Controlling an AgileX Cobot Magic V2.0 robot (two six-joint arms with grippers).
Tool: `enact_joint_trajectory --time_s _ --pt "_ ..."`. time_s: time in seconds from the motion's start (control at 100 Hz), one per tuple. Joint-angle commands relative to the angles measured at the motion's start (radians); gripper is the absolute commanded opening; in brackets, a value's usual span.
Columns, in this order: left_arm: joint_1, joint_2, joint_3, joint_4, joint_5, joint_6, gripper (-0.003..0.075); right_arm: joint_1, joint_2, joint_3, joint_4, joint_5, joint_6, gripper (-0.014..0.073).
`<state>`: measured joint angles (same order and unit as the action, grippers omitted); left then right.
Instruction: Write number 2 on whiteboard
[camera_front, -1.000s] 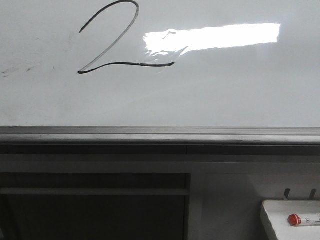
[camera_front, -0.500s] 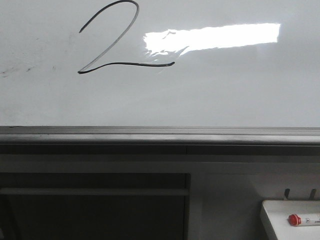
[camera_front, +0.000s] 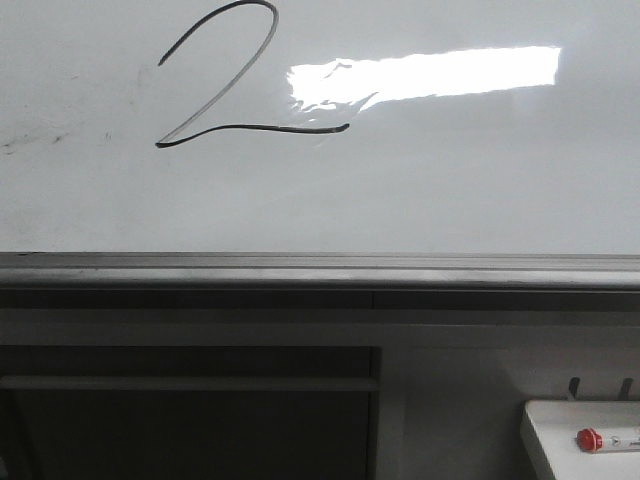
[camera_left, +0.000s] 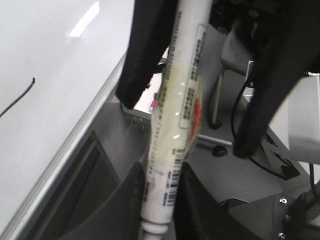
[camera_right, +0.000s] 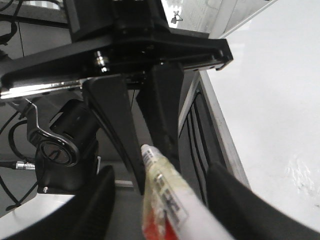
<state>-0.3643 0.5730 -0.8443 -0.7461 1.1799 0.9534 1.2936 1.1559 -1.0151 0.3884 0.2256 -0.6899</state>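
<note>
On the whiteboard (camera_front: 450, 190) sits a finished number 2 (camera_front: 215, 75); the left claw (camera_left: 157, 205), drawn clear, grips a marker (camera_left: 175, 125) between closed fingers.

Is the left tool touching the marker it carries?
Touching. The left wrist view shows the left tool with its fingers pressed against both sides of the marker.

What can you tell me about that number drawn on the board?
The number 2 is one thin black marker line on the glossy whiteboard, at its upper left in the front view. Its curved top runs to the picture's upper edge, a diagonal drops to a sharp lower-left corner, and a wavy base stroke ends under the bright light reflection. Nothing touches it.
</note>
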Motion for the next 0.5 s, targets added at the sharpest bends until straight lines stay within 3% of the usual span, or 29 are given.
enact_joint_trajectory --time_s 0.0,0.15,0.38,0.49 --pt "-0.002 0.015 -0.027 -0.031 -0.141 -0.037 -0.0020 0.004 -0.037 -0.038 0.002 -0.071 -0.007 0.0445" --pt "-0.002 0.015 -0.021 -0.027 -0.260 -0.080 -0.0020 -0.039 -0.093 -0.040 -0.011 -0.085 -0.007 0.0442" --pt "-0.002 0.017 0.047 -0.027 -0.559 -0.220 -0.0020 -0.237 -0.226 -0.038 -0.007 -0.017 -0.007 0.0430" --pt "-0.002 0.047 0.117 -0.020 -0.713 -0.331 -0.0020 -0.370 -0.295 -0.033 -0.007 0.095 -0.007 0.0265"
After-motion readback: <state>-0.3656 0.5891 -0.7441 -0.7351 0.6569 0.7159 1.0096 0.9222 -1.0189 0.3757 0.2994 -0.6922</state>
